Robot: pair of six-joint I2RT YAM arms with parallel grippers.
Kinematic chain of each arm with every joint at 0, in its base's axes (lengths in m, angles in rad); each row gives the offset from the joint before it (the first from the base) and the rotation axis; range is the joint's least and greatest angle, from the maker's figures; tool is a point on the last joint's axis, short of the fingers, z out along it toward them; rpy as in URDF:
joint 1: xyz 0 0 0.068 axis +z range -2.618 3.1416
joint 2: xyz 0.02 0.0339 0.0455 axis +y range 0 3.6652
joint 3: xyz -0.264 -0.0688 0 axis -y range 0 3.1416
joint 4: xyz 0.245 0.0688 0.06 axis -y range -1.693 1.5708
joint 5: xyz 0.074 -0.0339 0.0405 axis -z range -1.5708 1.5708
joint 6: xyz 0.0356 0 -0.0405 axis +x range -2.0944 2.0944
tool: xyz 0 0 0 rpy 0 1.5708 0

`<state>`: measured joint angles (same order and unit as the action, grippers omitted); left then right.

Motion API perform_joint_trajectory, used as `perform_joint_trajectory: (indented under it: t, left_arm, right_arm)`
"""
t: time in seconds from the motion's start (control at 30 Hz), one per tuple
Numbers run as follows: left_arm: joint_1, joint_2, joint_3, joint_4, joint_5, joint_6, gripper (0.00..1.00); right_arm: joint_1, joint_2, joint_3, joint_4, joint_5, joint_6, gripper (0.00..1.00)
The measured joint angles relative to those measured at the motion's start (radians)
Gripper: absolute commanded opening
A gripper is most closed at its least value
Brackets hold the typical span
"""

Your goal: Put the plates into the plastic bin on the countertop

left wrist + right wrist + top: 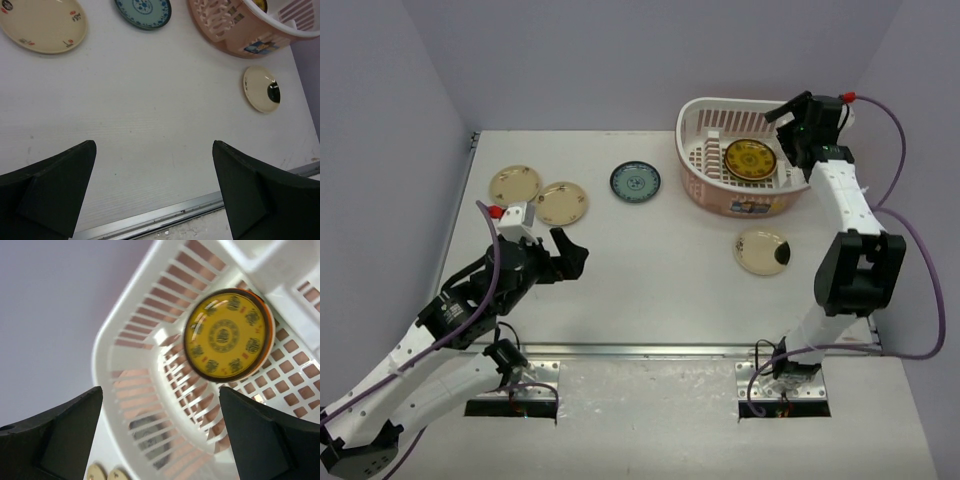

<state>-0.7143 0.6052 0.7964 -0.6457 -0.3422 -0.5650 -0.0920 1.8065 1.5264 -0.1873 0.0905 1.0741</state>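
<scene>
The white and pink plastic bin (699, 170) stands at the back right of the countertop (650, 290). A brown-gold patterned plate (751, 159) lies inside it and also shows in the right wrist view (227, 335). My right gripper (788, 122) is open and empty above the bin's right side. On the countertop lie two cream floral plates (515, 184) (562, 203), a blue patterned plate (635, 181) and a cream plate with a dark patch (762, 251). My left gripper (570, 255) is open and empty, high over the left middle, well short of the plates.
The countertop's metal front edge (165, 216) runs well below my left fingers (55, 185). Purple walls close in the back and sides. The right arm's cable (910, 230) loops out past the table's right edge.
</scene>
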Motion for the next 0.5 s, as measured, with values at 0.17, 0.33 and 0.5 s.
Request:
perform_joint_trajectory:
  t: [0.17, 0.33, 0.5]
  left_arm:
    - [0.000, 0.047, 0.111, -0.064, -0.107, 0.049, 1.00]
    - [0.000, -0.004, 0.071, -0.073, -0.228, 0.056, 1.00]
    - [0.000, -0.067, 0.052, -0.088, -0.284, 0.052, 1.00]
  right_arm:
    - [0.010, -0.336, -0.146, -0.005, -0.070, -0.134, 0.99]
    - [0.006, -0.680, -0.461, -0.017, -0.130, -0.279, 0.99]
    - [-0.063, -0.806, -0.751, -0.095, -0.159, -0.362, 0.99]
